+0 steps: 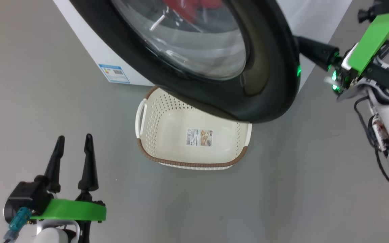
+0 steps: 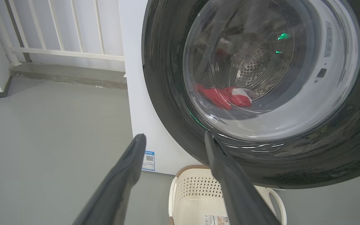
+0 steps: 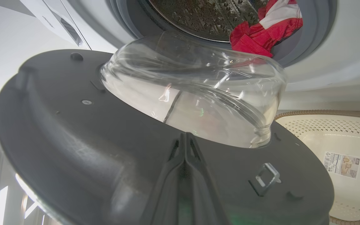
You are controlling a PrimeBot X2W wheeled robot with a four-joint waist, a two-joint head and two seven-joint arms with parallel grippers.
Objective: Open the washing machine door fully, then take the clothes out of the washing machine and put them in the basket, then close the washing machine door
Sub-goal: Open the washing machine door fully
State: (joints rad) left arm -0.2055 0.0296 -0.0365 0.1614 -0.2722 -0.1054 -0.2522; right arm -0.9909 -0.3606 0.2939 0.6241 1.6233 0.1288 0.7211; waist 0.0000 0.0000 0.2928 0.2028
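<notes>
Evidently the opening step is in hand: the washing machine door stands part-way swung from the washing machine. Its black rim overhangs the far end of the basket, which sits on the grey floor just in front of the machine, presumably so garments can drop straight in. The right gripper has its two dark fingers pressed together, holding nothing. In its wrist view they lie against the door's inner face, between the bulging glass window and the metal latch hook, a placement that suits pushing the door outward rather than gripping it. Whether the tips actually touch the plastic is hard to tell at that angle. The left gripper hangs low over bare floor left of the basket, fingers spread apart and empty, likely placed clear of the door's swing. The clothes, red with white, lie in the perforated drum at the gasket lip. The door looks short of fully open.
</notes>
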